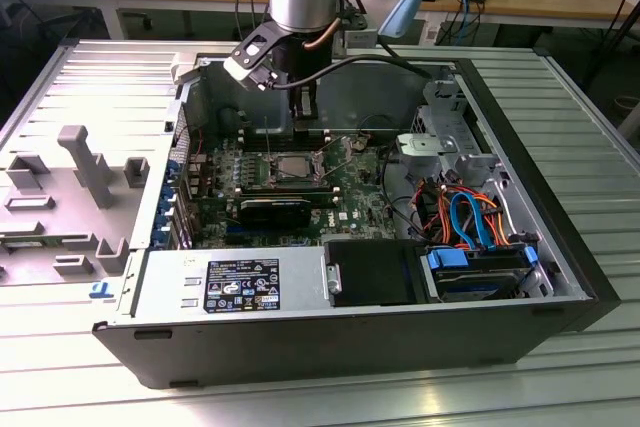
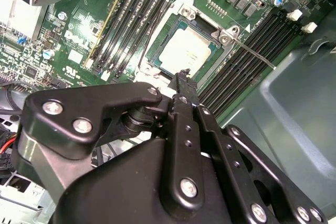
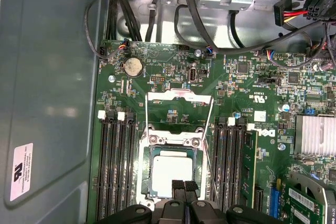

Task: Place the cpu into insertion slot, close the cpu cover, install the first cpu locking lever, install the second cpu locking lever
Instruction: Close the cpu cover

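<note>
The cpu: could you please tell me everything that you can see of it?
The cpu is a flat square chip with a dull silver-grey metal top and green border. It lies flat in the insertion slot, uncovered: the cpu cover is swung open off it. The shut claw hangs close above one edge; whether it touches is unclear.

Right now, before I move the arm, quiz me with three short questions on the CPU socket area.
1. True or false: the cpu cover is shut over the cpu.
2. The gripper hovers nearest to: A the cpu, B the coin cell, C the finned heatsink?
3. Fill in: the cpu sits in the ____.
Key: 1 false, the cover stands open; 2 A; 3 insertion slot.
</note>
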You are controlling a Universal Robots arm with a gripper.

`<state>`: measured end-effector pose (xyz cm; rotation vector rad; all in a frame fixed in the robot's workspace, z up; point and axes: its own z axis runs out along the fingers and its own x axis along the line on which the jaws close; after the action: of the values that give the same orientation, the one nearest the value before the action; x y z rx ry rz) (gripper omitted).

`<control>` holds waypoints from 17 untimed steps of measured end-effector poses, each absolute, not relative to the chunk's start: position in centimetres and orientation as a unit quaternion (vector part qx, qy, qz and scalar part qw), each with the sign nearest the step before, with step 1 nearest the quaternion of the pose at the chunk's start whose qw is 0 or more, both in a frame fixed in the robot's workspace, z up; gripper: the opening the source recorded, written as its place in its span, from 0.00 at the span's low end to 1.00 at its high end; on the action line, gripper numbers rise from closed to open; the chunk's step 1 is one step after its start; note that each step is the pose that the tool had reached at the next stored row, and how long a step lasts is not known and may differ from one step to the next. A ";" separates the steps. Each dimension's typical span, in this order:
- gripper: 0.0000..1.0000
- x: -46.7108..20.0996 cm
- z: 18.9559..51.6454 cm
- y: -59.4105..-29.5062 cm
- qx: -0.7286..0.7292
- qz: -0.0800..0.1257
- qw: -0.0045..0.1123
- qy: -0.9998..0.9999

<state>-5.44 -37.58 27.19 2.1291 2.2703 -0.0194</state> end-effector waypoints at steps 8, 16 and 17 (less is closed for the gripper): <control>0.11 -5.1 27.2 -37.6 0.684 -0.006 0.015 0.729; 0.11 -4.5 27.1 -37.6 0.684 -0.006 0.015 0.729; 0.11 -4.2 27.1 -37.6 0.684 -0.006 0.015 0.729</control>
<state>-4.20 -37.58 27.10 2.1291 2.2703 -0.0193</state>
